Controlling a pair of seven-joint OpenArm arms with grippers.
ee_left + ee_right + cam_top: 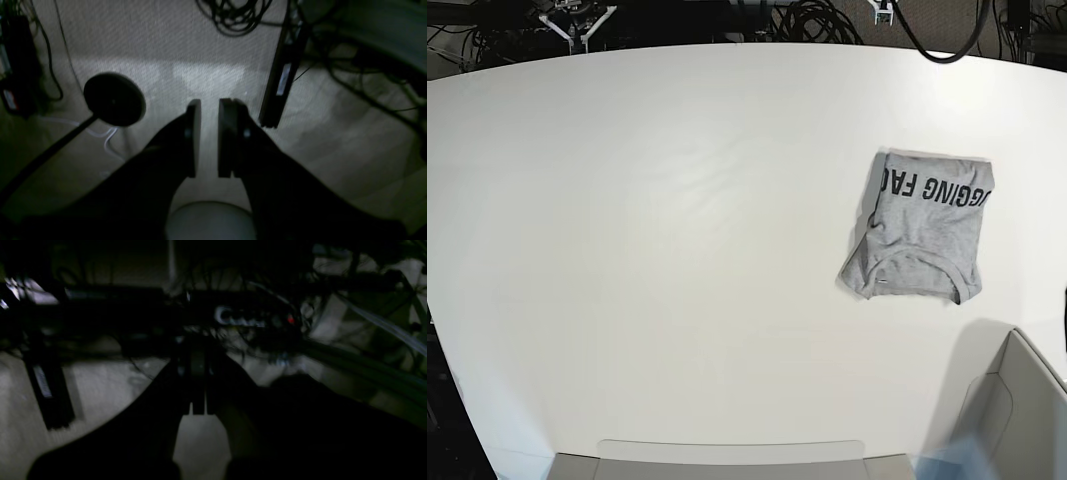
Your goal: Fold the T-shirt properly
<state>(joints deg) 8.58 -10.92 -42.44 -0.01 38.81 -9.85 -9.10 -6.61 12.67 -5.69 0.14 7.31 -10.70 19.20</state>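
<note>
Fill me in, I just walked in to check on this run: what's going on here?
A two-armed robot is on a T-shirt folding job, and neither arm is touching the cloth now. The grey T-shirt lies folded into a compact packet on the white table, right of centre in the base view, black lettering along its far edge and collar on its near side. The left gripper stands slightly open and empty, over the floor. The right gripper is shut, empty too.
</note>
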